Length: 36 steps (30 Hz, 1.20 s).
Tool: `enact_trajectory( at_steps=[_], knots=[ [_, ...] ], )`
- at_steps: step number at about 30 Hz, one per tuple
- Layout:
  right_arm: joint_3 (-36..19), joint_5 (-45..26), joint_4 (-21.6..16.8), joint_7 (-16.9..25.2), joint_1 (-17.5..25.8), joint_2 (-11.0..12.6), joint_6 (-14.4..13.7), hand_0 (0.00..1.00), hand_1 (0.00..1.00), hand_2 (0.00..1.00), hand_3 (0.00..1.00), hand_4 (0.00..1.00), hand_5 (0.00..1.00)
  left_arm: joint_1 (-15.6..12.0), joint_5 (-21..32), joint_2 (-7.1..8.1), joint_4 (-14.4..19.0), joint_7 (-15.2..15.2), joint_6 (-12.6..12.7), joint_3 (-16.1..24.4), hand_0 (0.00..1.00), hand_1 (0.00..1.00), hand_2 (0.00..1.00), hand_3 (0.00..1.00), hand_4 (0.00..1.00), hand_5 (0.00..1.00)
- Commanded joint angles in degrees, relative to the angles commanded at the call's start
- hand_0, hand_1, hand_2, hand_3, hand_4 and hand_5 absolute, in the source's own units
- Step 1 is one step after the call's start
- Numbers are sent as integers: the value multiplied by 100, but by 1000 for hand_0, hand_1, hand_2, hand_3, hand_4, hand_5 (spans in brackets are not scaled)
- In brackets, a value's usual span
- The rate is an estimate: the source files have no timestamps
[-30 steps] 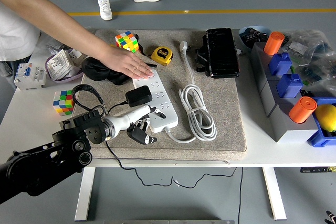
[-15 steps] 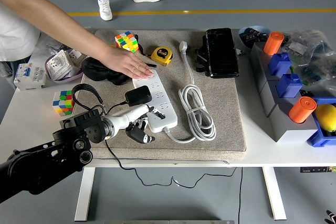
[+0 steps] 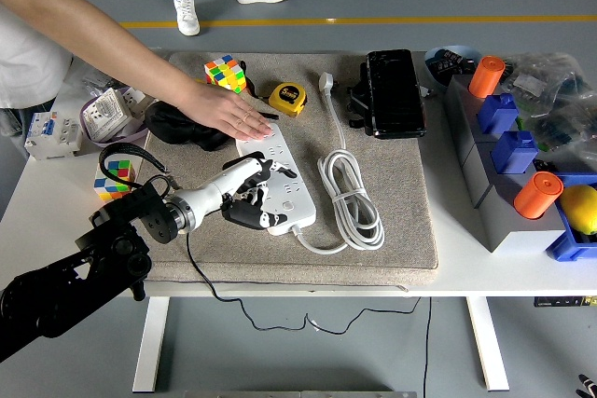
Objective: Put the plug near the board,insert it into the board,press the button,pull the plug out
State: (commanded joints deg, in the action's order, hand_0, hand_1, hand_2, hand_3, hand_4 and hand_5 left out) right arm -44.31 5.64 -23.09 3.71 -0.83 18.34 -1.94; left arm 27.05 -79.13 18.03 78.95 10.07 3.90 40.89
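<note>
The left hand [image 3: 250, 200] reaches over the near end of the white power strip [image 3: 280, 182], its fingers [image 3: 244, 215] spread open, not around the black plug [image 3: 254, 177] there. Farther back, a person's hand [image 3: 227, 111] presses the strip's far end onto the mat [image 3: 392, 212].

White table [image 3: 56, 188] carries a beige rectangular carpet mat [image 3: 401, 202] across its middle, a multicoloured puzzle cube [image 3: 114, 177] left of it, grey storage boxes [image 3: 508, 198] on the right.
</note>
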Motion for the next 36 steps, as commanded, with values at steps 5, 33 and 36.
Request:
enact_trajectory(
  at_steps=[5,33,36],
  knots=[
    [3,-5,3,0,-1,-2,1,609,666,664,541,824,494,-54,163,-64,-205,-557,637,31,240,374,514,621,772,98],
    [85,-15,-9,-8,-28,53,0,609,666,663,542,824,494,248,-1836,-405,-1493,-623,1640,-235,756,770,772,761,998,382],
    [94,-13,-10,-11,-33,61,2,609,666,664,542,824,493,303,-2029,-434,-1570,-427,1631,-309,708,727,748,753,998,376]
  ],
)
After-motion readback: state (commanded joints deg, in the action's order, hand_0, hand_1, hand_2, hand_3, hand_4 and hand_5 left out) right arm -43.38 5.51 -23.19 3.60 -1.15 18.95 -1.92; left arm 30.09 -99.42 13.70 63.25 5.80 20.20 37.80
